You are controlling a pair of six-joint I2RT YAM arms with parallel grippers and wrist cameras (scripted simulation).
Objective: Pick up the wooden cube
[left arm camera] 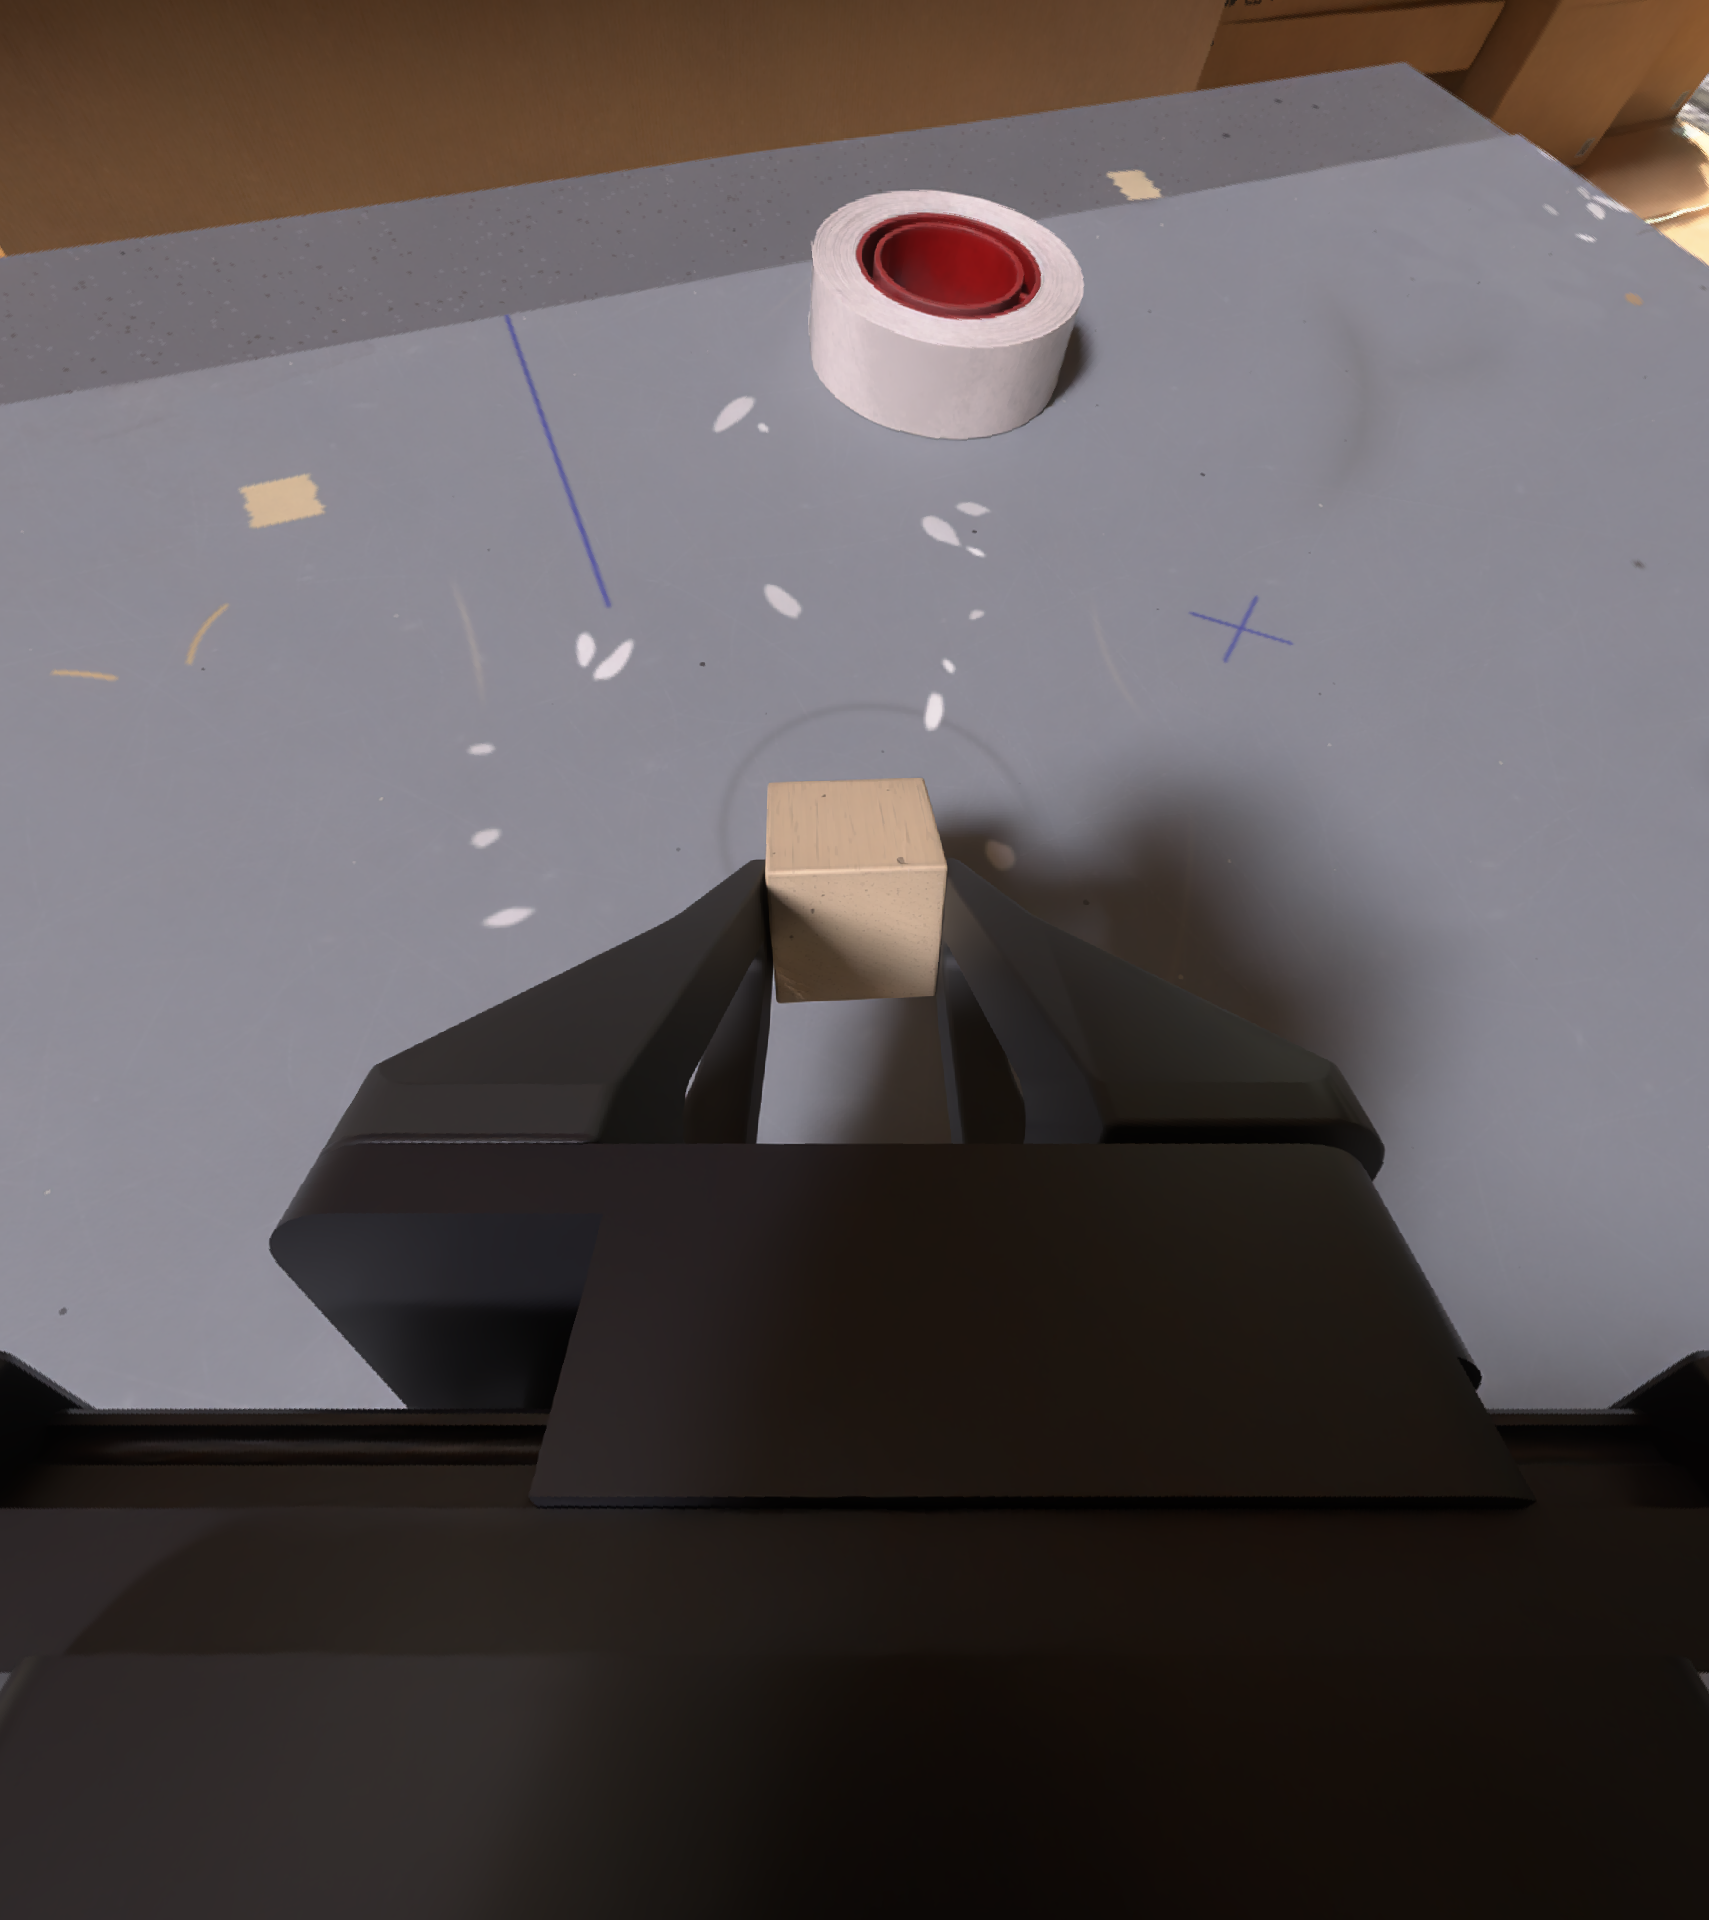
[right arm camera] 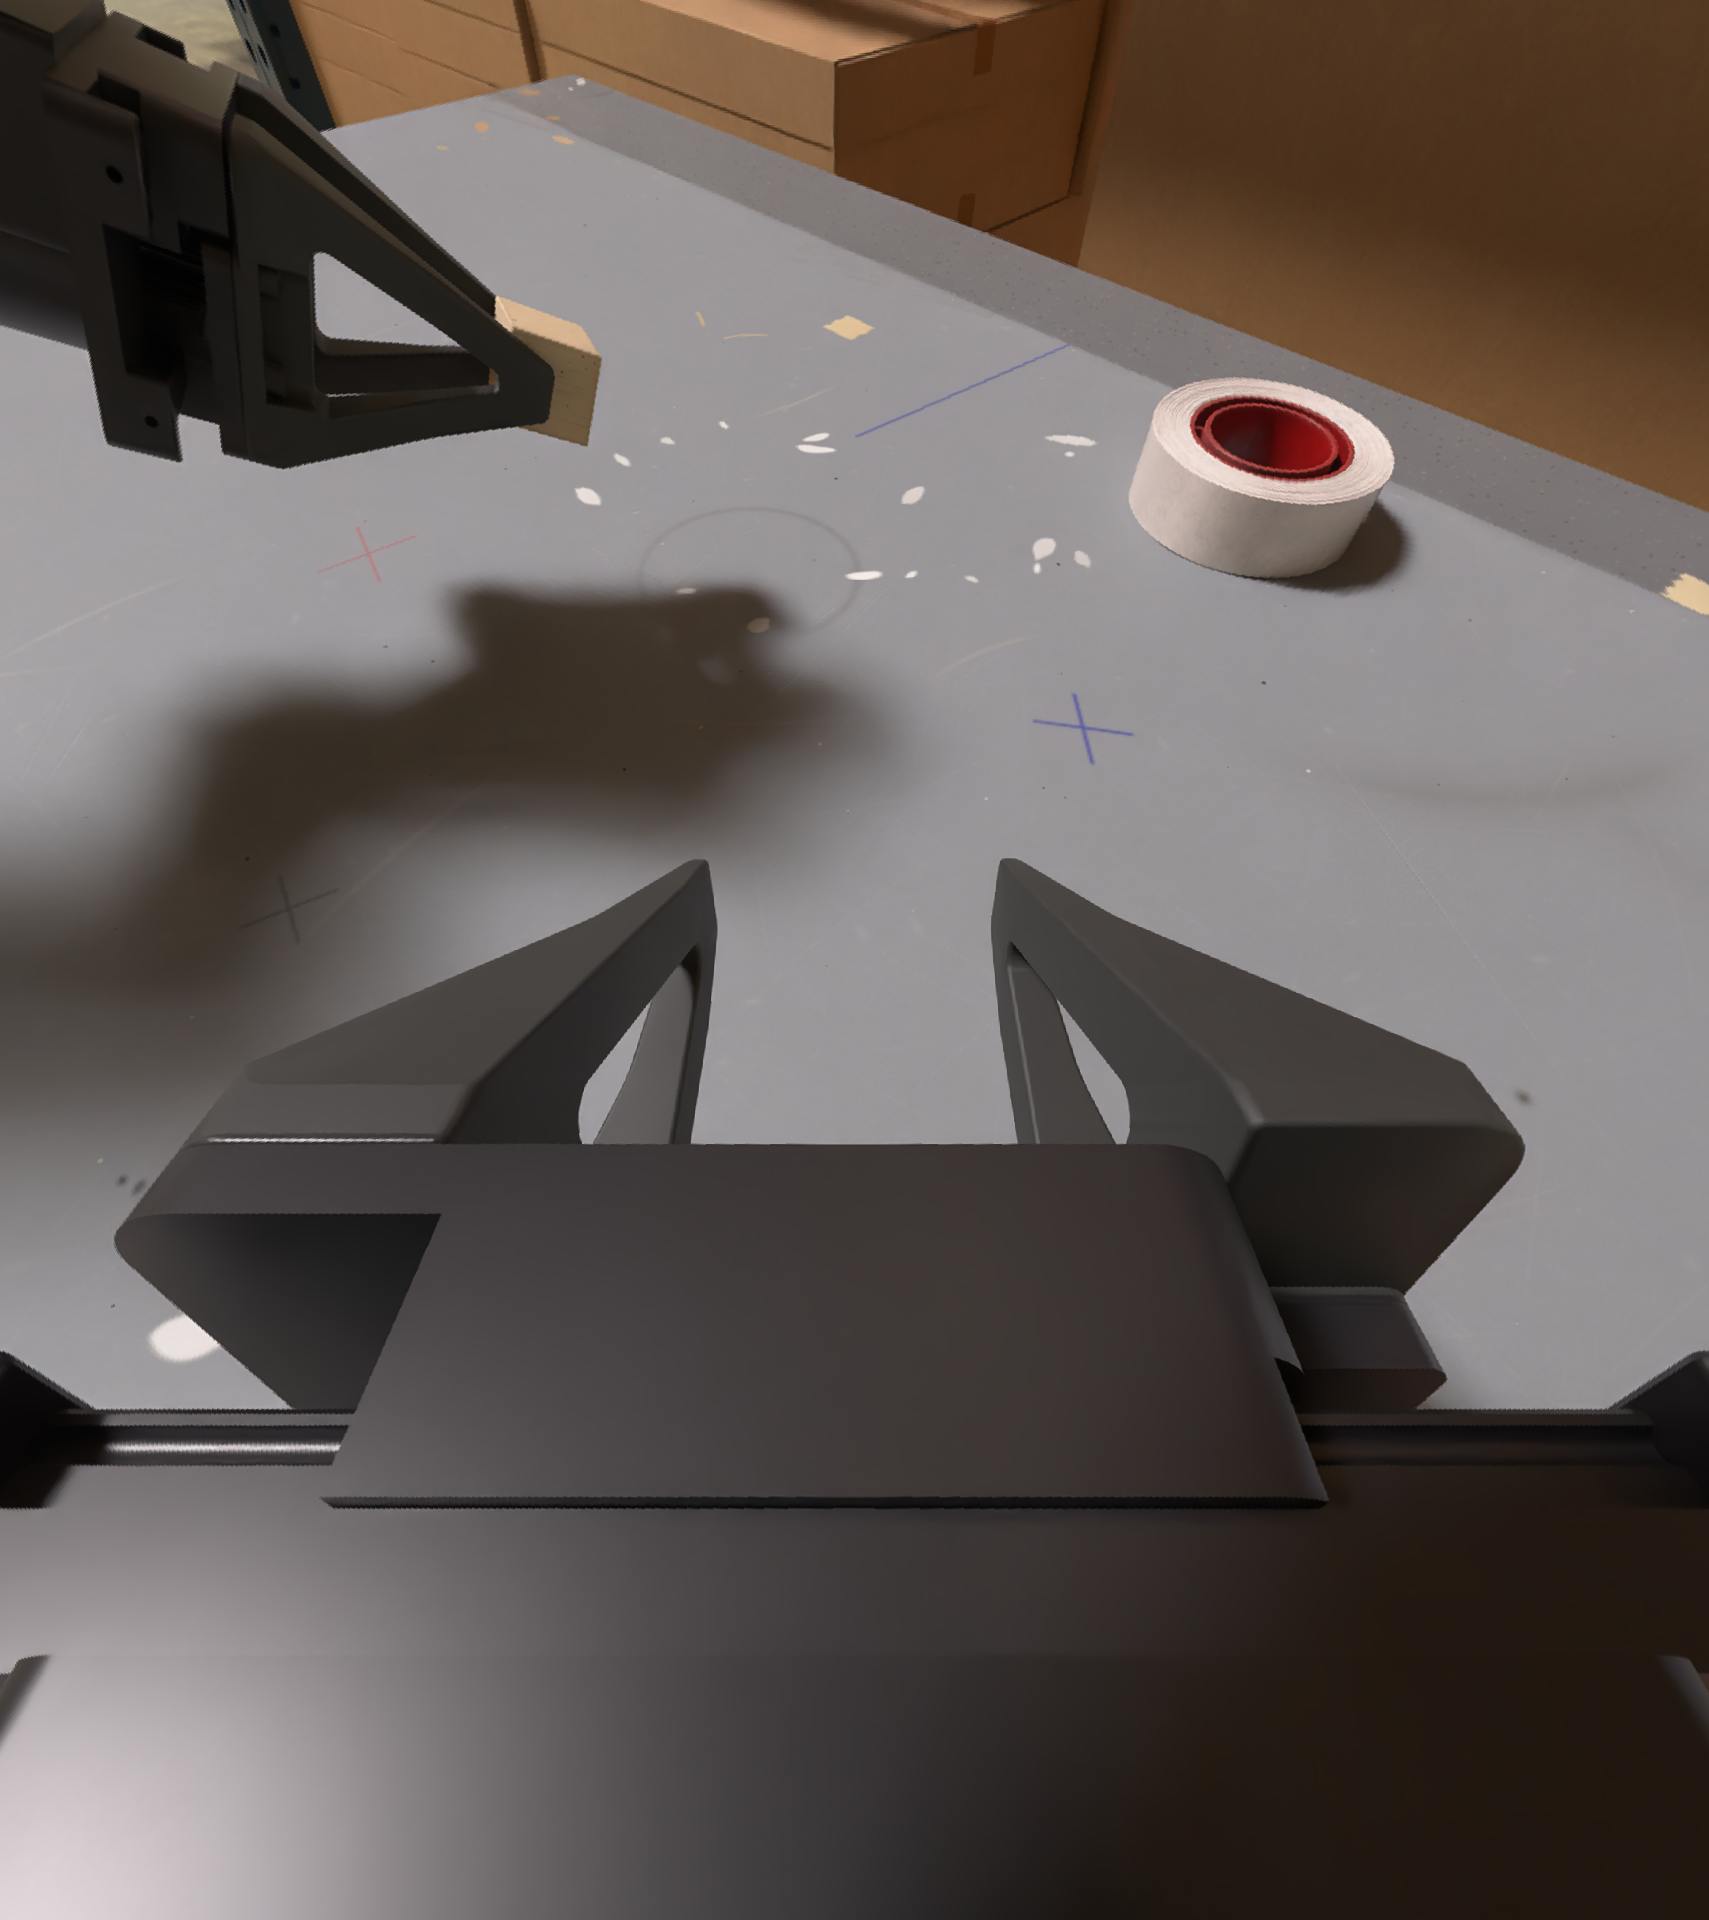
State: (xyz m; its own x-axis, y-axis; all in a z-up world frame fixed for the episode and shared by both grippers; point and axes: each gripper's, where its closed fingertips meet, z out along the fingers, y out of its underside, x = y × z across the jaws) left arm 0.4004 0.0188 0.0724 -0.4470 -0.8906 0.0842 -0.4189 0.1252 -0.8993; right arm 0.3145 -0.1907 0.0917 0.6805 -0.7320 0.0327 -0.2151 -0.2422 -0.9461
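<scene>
So the small pale wooden cube (left arm camera: 855, 899) is already off the grey tabletop (left arm camera: 206, 935). The left gripper (left arm camera: 855, 935) has it pinched right at the tips of its two black fingers (left arm camera: 725, 935), one against each side face, and from the right wrist view you can see the cube (right arm camera: 559, 369) hanging in the air with its shadow falling well below it on the grey surface. That gap between cube and table is the whole story: it sits at the very end of the fingers, sticking out past the tips, so not much finger overlaps the wood (I'd guess a bump could knock it loose, but it looks square and level for now). A cube has no long axis to worry about, and the faces are lined up flat with the fingers.

The right gripper (right arm camera: 855, 904) is empty, its fingers spread a moderate way apart, low over the near side of the table and well apart from the cube. The left arm is obviously the one doing the job.

The only other thing around is a white roll of tape with a red core (left arm camera: 945, 312), lying flat near the far edge of the table, well clear of both grippers. No containers anywhere, and nothing inside the roll's core that I can see.

I'd call the pick basically done.
</scene>
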